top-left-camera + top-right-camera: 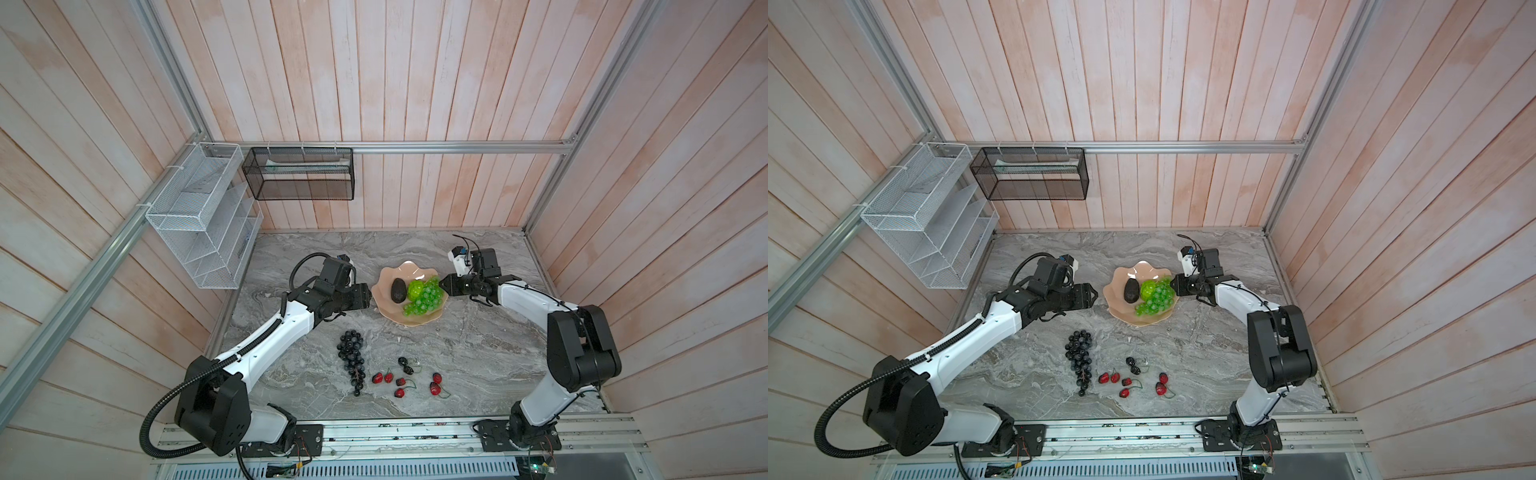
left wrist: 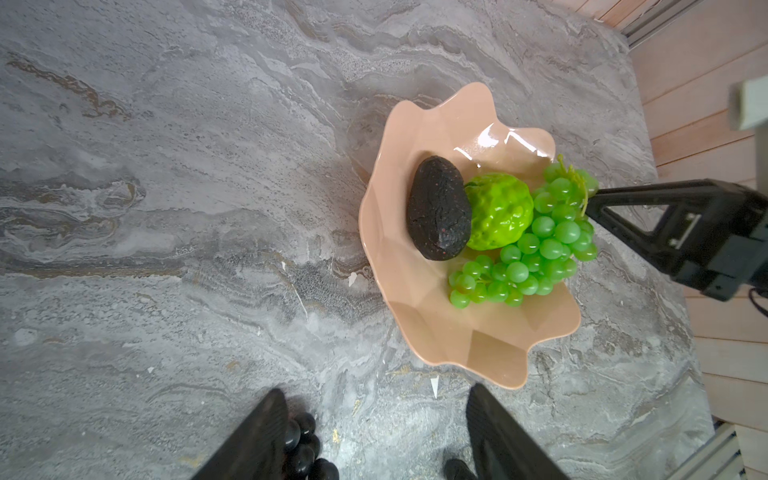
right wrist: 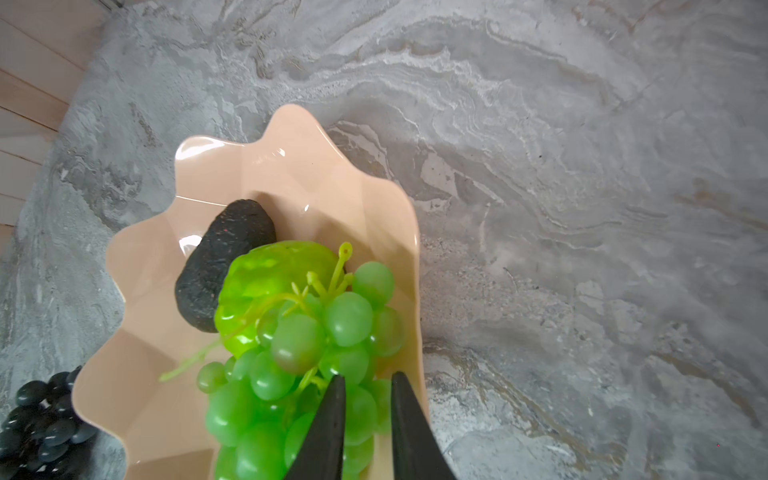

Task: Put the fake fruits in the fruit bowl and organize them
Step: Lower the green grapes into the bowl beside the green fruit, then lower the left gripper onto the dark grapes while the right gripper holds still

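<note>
The peach-pink fruit bowl (image 1: 409, 270) (image 2: 457, 340) (image 3: 145, 270) holds the black avocado (image 1: 399, 289) (image 2: 438, 208), the bright green knobbly fruit (image 1: 415, 289) (image 2: 498, 216) and the green grape bunch (image 1: 424, 301) (image 3: 299, 340). My right gripper (image 1: 442, 282) (image 3: 365, 376) is at the bowl's right rim, over the bunch's stem end. Its jaws stand a narrow gap apart with a grape showing in it; a pinch cannot be told. My left gripper (image 1: 368, 296) (image 2: 376, 390) hangs open and empty left of the bowl. The dark purple grape bunch (image 1: 352, 357) and red cherries (image 1: 382, 377) and black berries (image 1: 405, 365) lie on the marble in front.
A white mesh basket (image 1: 199, 216) hangs on the left wall and a black mesh basket (image 1: 299, 174) on the back wall, both above the table. The aluminium rail (image 1: 395, 432) with both arm bases runs along the front edge.
</note>
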Controlling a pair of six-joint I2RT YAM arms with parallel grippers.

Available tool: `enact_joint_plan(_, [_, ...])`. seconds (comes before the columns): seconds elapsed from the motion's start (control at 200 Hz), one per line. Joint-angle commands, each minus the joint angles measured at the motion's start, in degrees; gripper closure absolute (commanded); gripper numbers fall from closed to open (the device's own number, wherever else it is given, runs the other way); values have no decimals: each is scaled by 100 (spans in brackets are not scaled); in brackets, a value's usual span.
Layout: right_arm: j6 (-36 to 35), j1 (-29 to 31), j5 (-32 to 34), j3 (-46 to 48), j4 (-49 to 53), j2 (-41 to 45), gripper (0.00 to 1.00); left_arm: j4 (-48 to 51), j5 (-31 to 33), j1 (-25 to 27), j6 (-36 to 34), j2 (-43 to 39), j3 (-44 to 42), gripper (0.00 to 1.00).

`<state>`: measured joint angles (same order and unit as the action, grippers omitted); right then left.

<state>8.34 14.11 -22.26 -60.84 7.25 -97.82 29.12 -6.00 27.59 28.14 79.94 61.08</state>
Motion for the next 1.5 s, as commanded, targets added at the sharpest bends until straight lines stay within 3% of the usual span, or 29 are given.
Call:
enact_joint_plan(0.0, [-96, 29, -133, -247, -60, -137, 79, -47, -59, -62, 31, 55, 171, 29])
enact_joint_plan(0.5, [-209, 127, -429, -790, 19, -792, 79, -293, -853, -421, 139, 546, 161, 32])
enact_joint_plan(0.72, [-358, 122, -236, -1167, 191, -863, 78, 160, -954, -448, 26, 642, 308, 32])
enact_joint_plan(1.01, [-297, 345, 196, -1240, 465, 183, 64, 1524, -226, -465, 131, 160, 114, 32])
enact_joint_plan(1.245, [-57, 882, 582, -661, 250, 803, 64, 1123, -402, -479, 411, -164, -613, 41])
enact_joint_plan(1.495, [97, 1081, 556, -601, 155, 663, 67, 862, -640, -583, 131, 528, -451, 43])
